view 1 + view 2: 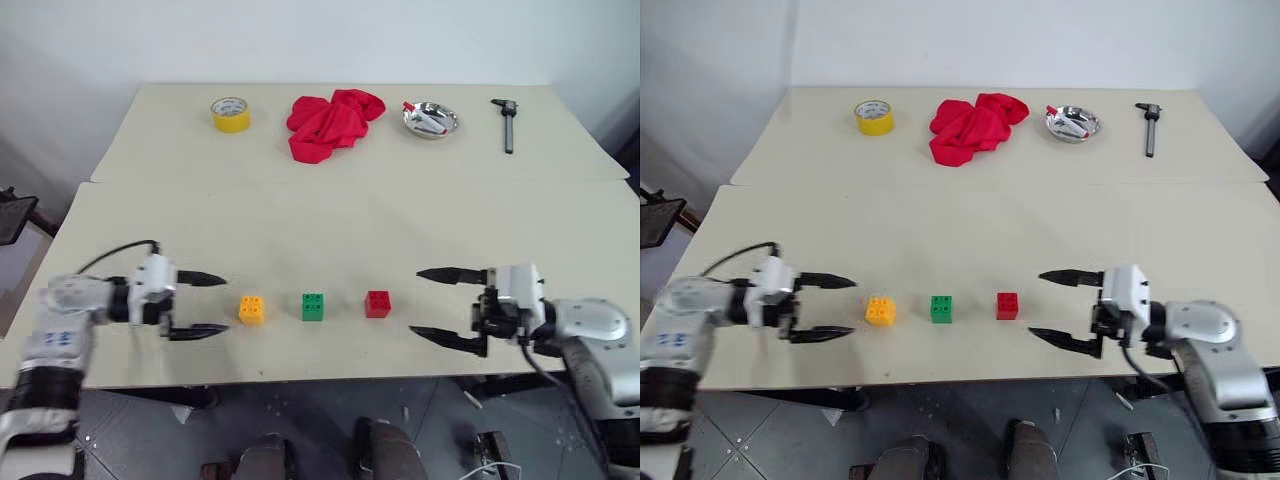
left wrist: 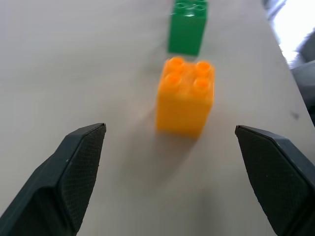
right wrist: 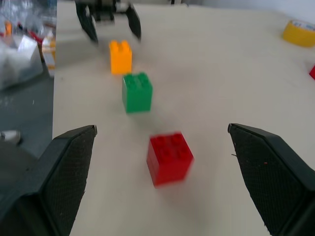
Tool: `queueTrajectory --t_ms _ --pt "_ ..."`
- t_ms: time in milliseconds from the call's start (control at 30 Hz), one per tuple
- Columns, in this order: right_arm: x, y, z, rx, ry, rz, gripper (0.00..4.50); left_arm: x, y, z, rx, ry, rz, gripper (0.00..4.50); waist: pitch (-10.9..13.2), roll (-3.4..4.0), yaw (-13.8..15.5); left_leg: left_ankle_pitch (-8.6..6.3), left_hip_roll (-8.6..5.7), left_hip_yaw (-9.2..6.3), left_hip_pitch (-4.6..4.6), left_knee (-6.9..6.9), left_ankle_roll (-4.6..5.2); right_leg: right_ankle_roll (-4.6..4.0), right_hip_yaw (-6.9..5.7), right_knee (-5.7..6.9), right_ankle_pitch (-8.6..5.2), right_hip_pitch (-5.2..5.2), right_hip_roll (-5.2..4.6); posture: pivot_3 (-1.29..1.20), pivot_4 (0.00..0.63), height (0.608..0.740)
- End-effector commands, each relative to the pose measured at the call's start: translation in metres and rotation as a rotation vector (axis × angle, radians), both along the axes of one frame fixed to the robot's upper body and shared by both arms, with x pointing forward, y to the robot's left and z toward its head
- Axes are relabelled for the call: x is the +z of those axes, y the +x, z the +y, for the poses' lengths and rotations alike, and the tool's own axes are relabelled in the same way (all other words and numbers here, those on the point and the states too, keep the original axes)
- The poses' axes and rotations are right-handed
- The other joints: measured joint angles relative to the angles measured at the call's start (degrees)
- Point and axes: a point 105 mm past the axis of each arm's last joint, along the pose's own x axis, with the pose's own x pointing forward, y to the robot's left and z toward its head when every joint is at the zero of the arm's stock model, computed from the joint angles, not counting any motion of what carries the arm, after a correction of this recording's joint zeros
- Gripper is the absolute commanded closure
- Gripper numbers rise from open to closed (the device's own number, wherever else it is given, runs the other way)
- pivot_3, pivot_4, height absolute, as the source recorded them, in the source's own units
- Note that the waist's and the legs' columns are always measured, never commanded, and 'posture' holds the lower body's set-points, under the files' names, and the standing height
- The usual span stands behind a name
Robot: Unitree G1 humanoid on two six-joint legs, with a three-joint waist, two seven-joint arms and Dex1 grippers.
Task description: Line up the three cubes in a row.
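Three cubes stand in a row near the table's front edge: orange-yellow (image 1: 251,309) on the left, green (image 1: 313,306) in the middle, red (image 1: 377,303) on the right. My left gripper (image 1: 204,304) is open just left of the orange-yellow cube (image 2: 185,96), not touching it. My right gripper (image 1: 440,304) is open to the right of the red cube (image 3: 169,158), with a gap between them. Both grippers hold nothing. In the right wrist view the green cube (image 3: 137,92), the orange-yellow cube (image 3: 120,56) and the left gripper (image 3: 112,29) line up beyond the red one.
At the back of the table (image 1: 320,220) lie a yellow tape roll (image 1: 230,114), a crumpled red cloth (image 1: 330,122), a small metal bowl (image 1: 431,120) and a dark caliper-like tool (image 1: 507,124). A seam runs between the front and back table tops.
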Motion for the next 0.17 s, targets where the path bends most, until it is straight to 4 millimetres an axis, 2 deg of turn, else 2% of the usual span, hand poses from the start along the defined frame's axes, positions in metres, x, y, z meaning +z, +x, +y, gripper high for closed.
queueTrajectory --t_ms 33,167 --pt "0.0035 -0.0039 -0.0149 0.026 -0.055 -0.018 0.00 0.0166 -0.0083 0.0160 0.086 -0.001 -0.058 0.02 0.01 0.03 0.16 0.00 0.01 -0.01 0.01 0.00 0.01 0.00 0.01 0.00 0.00 0.02 -0.03 0.00 0.150 0.740" --pt "0.0024 -0.0042 -0.0196 0.047 -0.091 -0.016 0.00 0.0244 -0.0156 0.0219 0.139 0.005 -0.137 0.02 0.03 0.05 0.43 -0.02 0.05 -0.07 -0.03 0.05 0.05 0.00 -0.01 0.00 0.00 0.04 -0.12 0.00 0.150 0.740"
